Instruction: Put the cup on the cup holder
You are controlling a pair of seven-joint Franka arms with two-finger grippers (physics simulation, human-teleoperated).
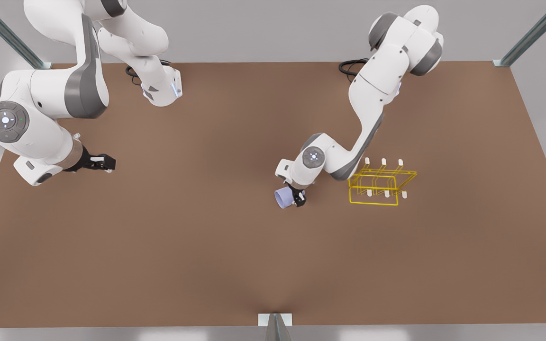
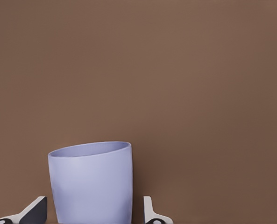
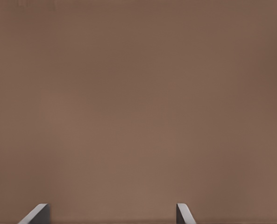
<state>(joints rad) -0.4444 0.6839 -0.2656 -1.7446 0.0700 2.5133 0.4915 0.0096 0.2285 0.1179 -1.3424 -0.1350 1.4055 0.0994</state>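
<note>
The lavender-blue cup (image 1: 282, 197) is tipped on its side near the table's middle, its mouth facing the front view's lower left. My left gripper (image 1: 297, 198) is open around it, with the cup just left of the fingers. In the left wrist view the cup (image 2: 91, 184) sits between the two fingertips (image 2: 35, 211), its rim pointing away from the camera. The yellow wire cup holder (image 1: 381, 182) with white-tipped pegs stands on the table a little to the front view's right of the cup. My right gripper (image 1: 107, 163) waits open, far off at the front view's left, and in its wrist view (image 3: 112, 213) nothing is between its fingers.
The brown table (image 1: 206, 246) stretches wide around both arms. Black cables (image 1: 351, 68) lie at the arm bases along the back edge. Metal frame posts (image 1: 275, 327) stand at the table's corners and at the middle of the front edge.
</note>
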